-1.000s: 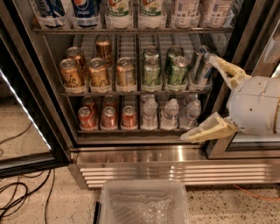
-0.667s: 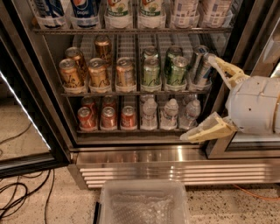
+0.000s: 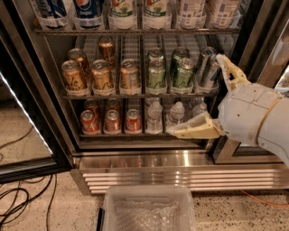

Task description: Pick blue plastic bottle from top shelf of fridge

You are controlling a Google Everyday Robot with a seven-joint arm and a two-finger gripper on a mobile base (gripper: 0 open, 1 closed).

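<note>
While the fridge [image 3: 180, 163] stands open, the gripper [image 3: 194, 94] sits at its right side, level with the middle and lower racks and well below the top shelf [image 3: 135, 32]. Its fingers are spread wide and hold nothing: the upper finger [image 3: 230, 72] points up beside the rightmost cans of the middle rack, and the lower finger [image 3: 194, 128] reaches left in front of the small water bottles [image 3: 156, 115] on the lower rack. The blue plastic bottle [image 3: 192, 10] appears to be one of two blue Pepsi bottles at the left end of the top shelf, upright and cut off by the upper edge of the view; which of the two cannot be told. Pale-labelled bottles stand at the right end of that shelf. The middle rack carries gold cans [image 3: 101, 74] on the left and green cans [image 3: 158, 74] on the right. Red cans [image 3: 113, 121] stand left of the water bottles. A clear bin [image 3: 149, 194] lies on the floor before the base, with cables [image 3: 18, 203] to the left.
</note>
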